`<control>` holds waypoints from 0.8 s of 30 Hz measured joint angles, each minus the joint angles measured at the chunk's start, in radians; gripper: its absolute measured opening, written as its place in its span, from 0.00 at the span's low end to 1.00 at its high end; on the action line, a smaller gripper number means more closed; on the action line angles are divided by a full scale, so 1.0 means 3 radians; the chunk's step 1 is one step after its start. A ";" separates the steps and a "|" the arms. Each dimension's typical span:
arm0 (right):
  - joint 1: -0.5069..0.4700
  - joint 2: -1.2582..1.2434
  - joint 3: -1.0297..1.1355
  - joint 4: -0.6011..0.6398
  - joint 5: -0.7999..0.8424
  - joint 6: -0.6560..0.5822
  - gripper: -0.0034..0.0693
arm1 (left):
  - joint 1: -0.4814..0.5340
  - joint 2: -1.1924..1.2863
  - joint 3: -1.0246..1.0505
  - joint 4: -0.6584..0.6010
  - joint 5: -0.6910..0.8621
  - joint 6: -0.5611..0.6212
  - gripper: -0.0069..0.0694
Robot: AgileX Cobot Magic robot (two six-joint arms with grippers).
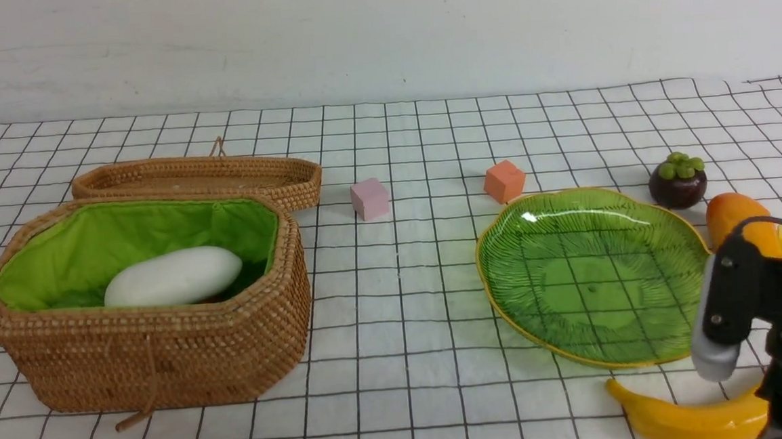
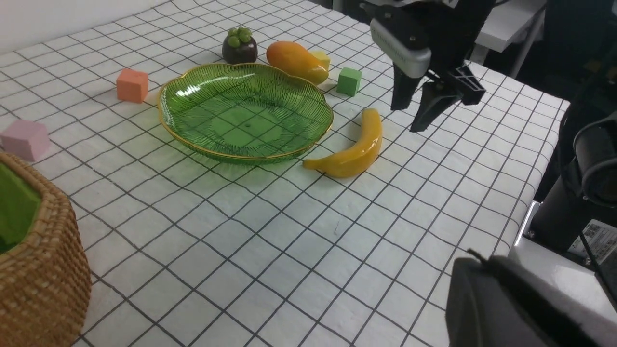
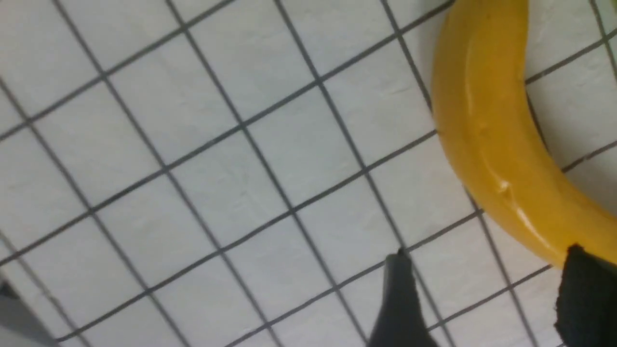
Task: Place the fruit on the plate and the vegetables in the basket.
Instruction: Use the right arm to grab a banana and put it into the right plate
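Yellow long toy banana (image 1: pixel 688 418) lies on the checked-cloth table (image 1: pixel 399 355) near its front right corner, just off the green leaf-shaped glass plate (image 1: pixel 594 268). Beside it hangs the right gripper (image 2: pixel 406 120), jaws apart, empty; the left gripper (image 2: pixel 491 289) is closed. White radish (image 1: pixel 172 277) rests in the green-lined wicker basket (image 1: pixel 155 363) near the left edge. A sticker (image 2: pixel 597 238) has unreadable print.

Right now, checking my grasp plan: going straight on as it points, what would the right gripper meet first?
Likely the checked tablecloth just beside the banana: the right gripper points down, jaws open, and one finger could clip the banana's end. Depth is unclear.
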State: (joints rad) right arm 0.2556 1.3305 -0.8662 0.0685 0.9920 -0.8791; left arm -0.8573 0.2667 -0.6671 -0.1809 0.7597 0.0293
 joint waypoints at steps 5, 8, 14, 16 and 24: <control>0.0000 0.0290 0.0007 -0.0091 -0.0399 -0.0142 0.78 | 0.0000 -0.0023 0.0040 0.0007 0.0062 -0.0014 0.07; 0.0000 0.0532 0.0007 -0.0091 -0.0569 -0.0282 0.80 | 0.0000 -0.0023 0.0040 0.0014 0.0108 -0.0015 0.07; 0.0000 0.0834 0.0007 -0.0150 -0.0737 -0.0471 0.80 | 0.0000 -0.0023 0.0040 0.0014 0.0126 -0.0017 0.07; 0.0000 0.0926 0.0007 -0.0202 -0.0823 -0.0511 0.80 | 0.0000 -0.0023 0.0040 0.0014 0.0125 -0.0017 0.07; 0.0000 0.1193 0.0004 -0.0262 -0.0900 -0.0562 0.71 | 0.0000 -0.0023 0.0040 0.0049 0.0132 -0.0017 0.07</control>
State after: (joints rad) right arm 0.2556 1.6883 -0.8649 -0.0101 0.7221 -1.0478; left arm -0.8573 0.2597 -0.6551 -0.1660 0.7994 0.0241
